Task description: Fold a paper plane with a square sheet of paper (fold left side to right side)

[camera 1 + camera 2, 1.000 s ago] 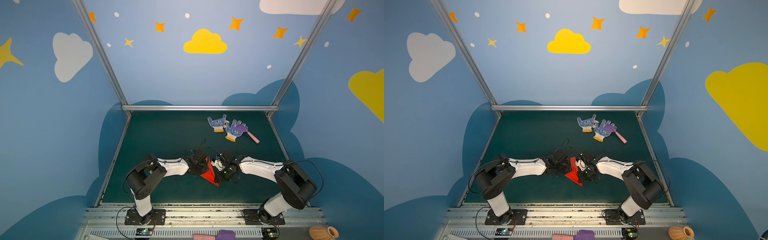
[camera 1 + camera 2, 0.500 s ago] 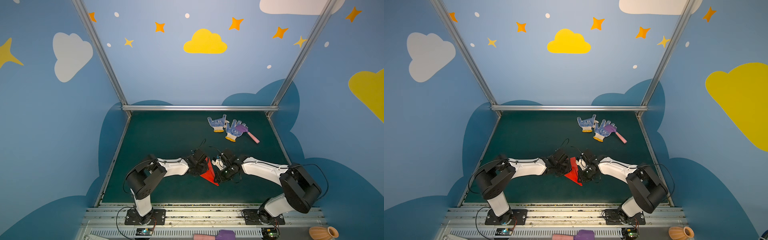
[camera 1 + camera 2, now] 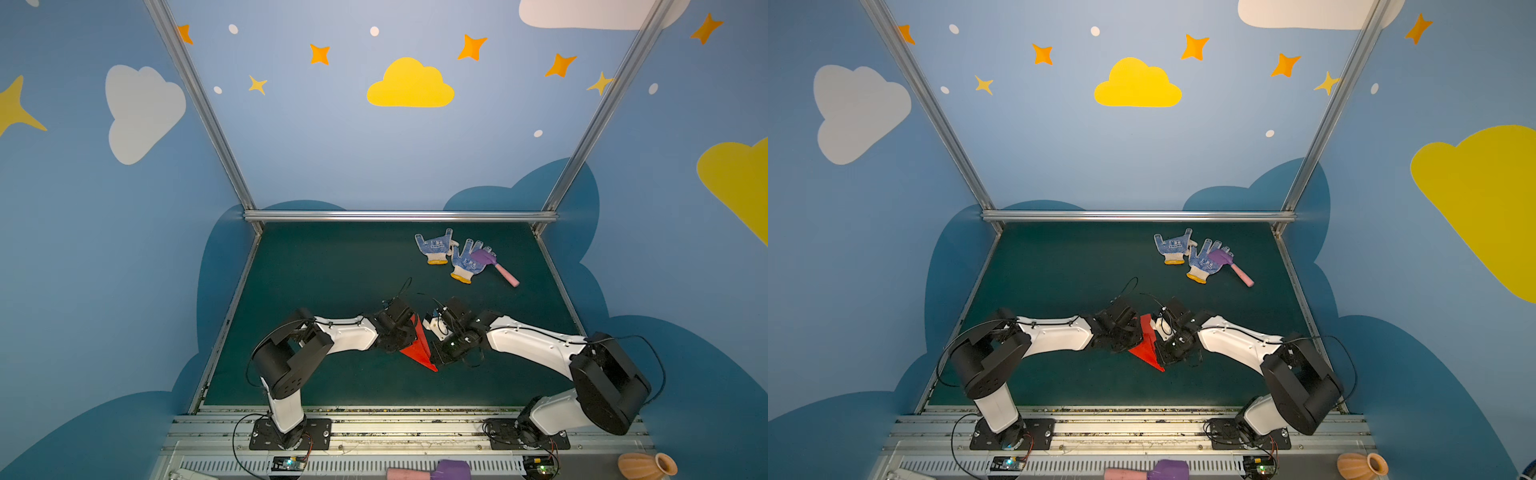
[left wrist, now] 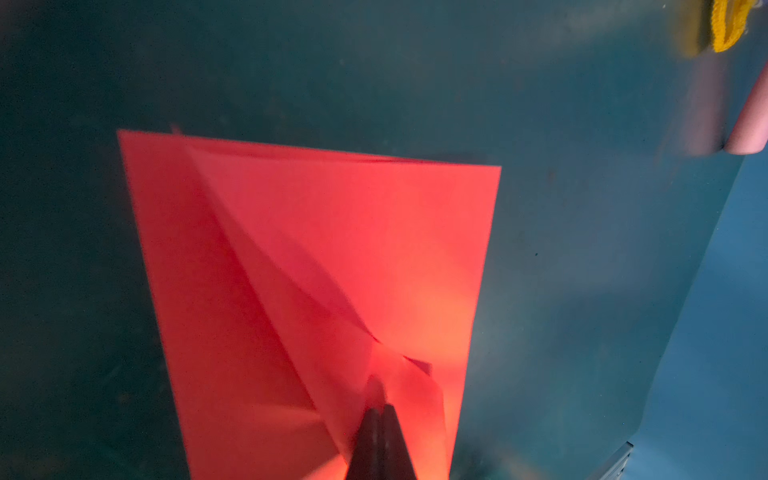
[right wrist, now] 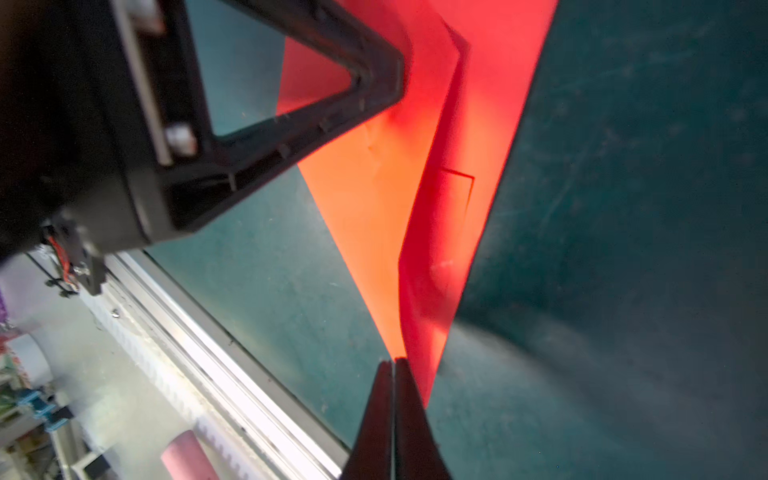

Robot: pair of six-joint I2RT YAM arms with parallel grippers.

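Paper plane (image 3: 417, 349): thin red creased wedge, pointed; L jaws pinch it, R jaws pressed together at tip.

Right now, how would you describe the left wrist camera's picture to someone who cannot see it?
The black left gripper, closed, pinches a raised flap of creased, folded red paper on a dark green mat. A pink handle and a yellow glove cuff peek in at one edge.

A robot lab test cell: cloud-painted walls (image 3: 332, 145), aluminium frame (image 3: 399, 215), green mat (image 3: 332, 270), arms (image 3: 349, 332) bolted to a rail (image 3: 395, 428).
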